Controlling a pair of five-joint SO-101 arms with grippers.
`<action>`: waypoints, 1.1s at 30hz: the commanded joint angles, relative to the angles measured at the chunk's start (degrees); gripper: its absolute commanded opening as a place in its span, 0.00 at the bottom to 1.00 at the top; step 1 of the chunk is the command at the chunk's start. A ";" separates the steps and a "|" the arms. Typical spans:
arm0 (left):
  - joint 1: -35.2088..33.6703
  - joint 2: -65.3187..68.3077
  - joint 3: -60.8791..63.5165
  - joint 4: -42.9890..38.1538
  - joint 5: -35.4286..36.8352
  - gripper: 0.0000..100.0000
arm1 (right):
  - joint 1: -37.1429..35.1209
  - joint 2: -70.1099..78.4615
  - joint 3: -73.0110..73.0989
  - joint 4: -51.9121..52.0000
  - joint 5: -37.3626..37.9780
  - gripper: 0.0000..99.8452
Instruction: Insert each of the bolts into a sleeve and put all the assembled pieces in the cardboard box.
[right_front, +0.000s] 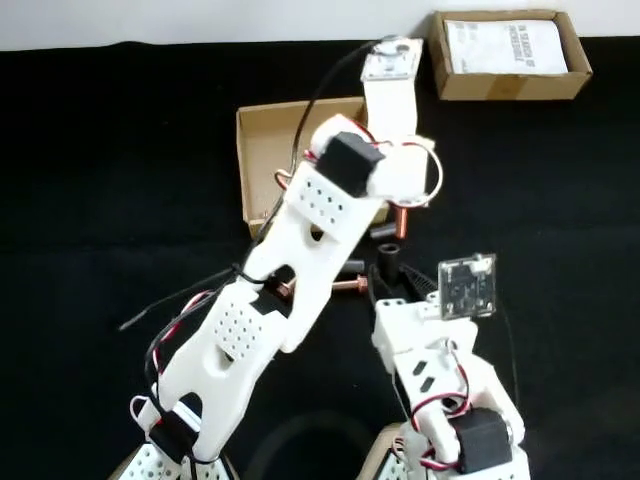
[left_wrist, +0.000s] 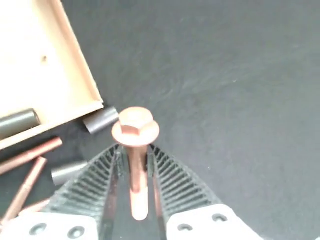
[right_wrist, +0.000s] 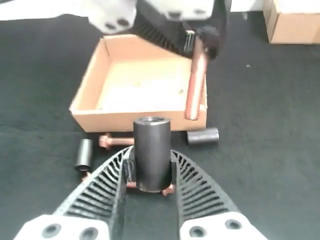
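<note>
My left gripper (left_wrist: 134, 160) is shut on a copper bolt (left_wrist: 135, 131), held shaft-down by the near right corner of the open cardboard box (right_front: 262, 150). In the right wrist view that bolt (right_wrist: 194, 82) hangs in front of the box's front wall (right_wrist: 140, 120). My right gripper (right_wrist: 150, 172) is shut on an upright black sleeve (right_wrist: 151, 145), a little nearer than the box, with its open end up. The bolt tip is above and beyond the sleeve, apart from it. Loose sleeves (right_wrist: 202, 135) (right_wrist: 84, 152) and a loose bolt (right_wrist: 112, 141) lie on the black table by the box.
A second cardboard box (right_front: 510, 55) with a paper in it stands at the far right. One sleeve (left_wrist: 17, 122) lies inside the near box. More bolts (left_wrist: 30, 155) and a sleeve (left_wrist: 67, 172) lie beside it. The left arm (right_front: 300, 250) covers part of the box.
</note>
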 joint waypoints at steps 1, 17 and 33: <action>-0.75 -9.89 0.13 0.35 -2.11 0.01 | -0.48 -0.92 -3.03 1.98 3.52 0.01; -0.57 -28.79 17.01 0.18 -2.99 0.01 | -0.40 -0.92 -1.27 -0.22 4.48 0.01; -1.01 -41.27 28.18 0.18 1.58 0.01 | -0.31 -0.84 2.07 -3.03 4.48 0.01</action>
